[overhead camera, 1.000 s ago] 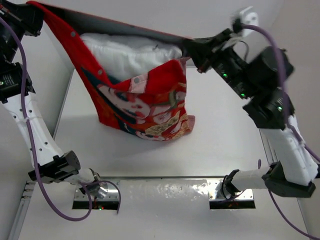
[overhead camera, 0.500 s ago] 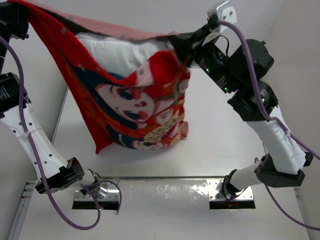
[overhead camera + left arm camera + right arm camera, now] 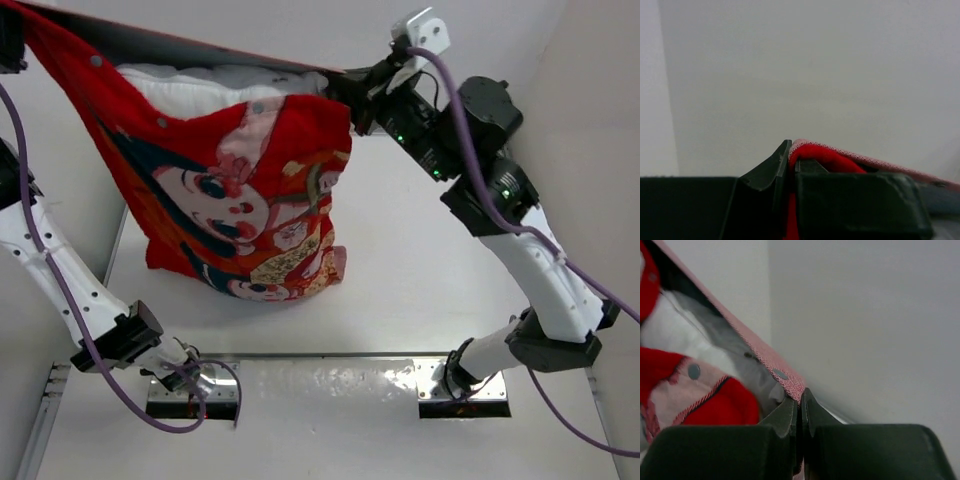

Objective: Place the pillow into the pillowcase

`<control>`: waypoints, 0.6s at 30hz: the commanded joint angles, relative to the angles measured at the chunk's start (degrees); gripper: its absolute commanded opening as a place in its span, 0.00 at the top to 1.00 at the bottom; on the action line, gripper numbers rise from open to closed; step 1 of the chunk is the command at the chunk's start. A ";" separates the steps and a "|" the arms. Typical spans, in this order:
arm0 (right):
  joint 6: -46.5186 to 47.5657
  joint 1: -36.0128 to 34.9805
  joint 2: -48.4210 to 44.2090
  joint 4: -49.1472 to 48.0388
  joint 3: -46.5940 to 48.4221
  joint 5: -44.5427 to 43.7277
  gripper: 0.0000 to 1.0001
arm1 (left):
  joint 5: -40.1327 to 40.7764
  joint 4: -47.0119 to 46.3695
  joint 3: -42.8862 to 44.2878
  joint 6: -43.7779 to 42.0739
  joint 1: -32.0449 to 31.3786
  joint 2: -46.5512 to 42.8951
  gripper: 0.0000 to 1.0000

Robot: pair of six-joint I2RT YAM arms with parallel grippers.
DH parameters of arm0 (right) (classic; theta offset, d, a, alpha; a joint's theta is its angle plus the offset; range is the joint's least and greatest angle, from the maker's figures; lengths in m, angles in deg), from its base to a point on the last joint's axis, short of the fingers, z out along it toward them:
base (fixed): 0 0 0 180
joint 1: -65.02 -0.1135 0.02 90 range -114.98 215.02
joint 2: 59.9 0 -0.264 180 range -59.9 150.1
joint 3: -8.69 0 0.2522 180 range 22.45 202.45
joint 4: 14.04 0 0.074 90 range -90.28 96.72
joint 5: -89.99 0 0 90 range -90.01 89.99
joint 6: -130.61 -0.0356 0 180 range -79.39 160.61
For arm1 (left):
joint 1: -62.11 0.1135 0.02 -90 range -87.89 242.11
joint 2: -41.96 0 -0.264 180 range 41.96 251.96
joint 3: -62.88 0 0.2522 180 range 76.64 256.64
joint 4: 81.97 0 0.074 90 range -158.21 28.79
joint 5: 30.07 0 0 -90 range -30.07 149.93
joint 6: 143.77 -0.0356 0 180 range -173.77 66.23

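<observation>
Pillow [image 3: 215,80], white and puffy, is seen sunk inside the red-orange pillowcase [image 3: 240,210], with only its top edge showing in the cover's open mouth. The pillowcase is held aloft above the table [image 3: 430,270], its mouth stretched into a taut line between two corners. At the mouth's left corner, the left gripper [image 3: 790,152] is clamped tight on a fold of the red hem. At the right corner, the right gripper [image 3: 800,396] is pinched shut on the pink-lined edge. The printed front, with its cartoon faces, is hung slack below the mouth, a pale pink patch of the print showing at the rim. Round snap studs [image 3: 97,61] are dotted along the hem. The cover's lower end is seen near the table; whether it touches cannot be told.
</observation>
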 commanded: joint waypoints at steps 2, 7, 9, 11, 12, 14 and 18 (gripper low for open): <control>-2.59 -3.29 -4.29 -11.20 6.76 3.47 1.00 | 17.68 -1.53 12.95 -1.29 7.28 0.08 1.00; -2.50 -8.75 0.21 -8.29 8.89 8.04 1.00 | 31.76 -11.00 16.75 -5.24 9.32 0.00 1.00; -2.33 -10.69 0.74 -8.73 8.28 8.23 1.00 | 30.11 -14.61 17.63 -6.21 9.76 0.61 1.00; -1.54 -11.83 0.57 -8.64 6.36 7.79 1.00 | 27.39 -16.97 16.68 -4.29 9.67 0.79 1.00; -1.62 -11.83 -0.22 -8.55 5.30 7.01 1.00 | 22.93 -17.77 15.45 -1.76 9.58 0.97 1.00; -4.68 -9.05 -1.45 -8.38 0.14 5.16 1.00 | 16.24 -22.14 10.28 6.29 7.15 1.75 1.00; -20.29 2.45 -8.02 -8.47 -13.32 2.87 1.00 | 10.32 -1.26 15.34 -1.32 -10.04 12.36 1.00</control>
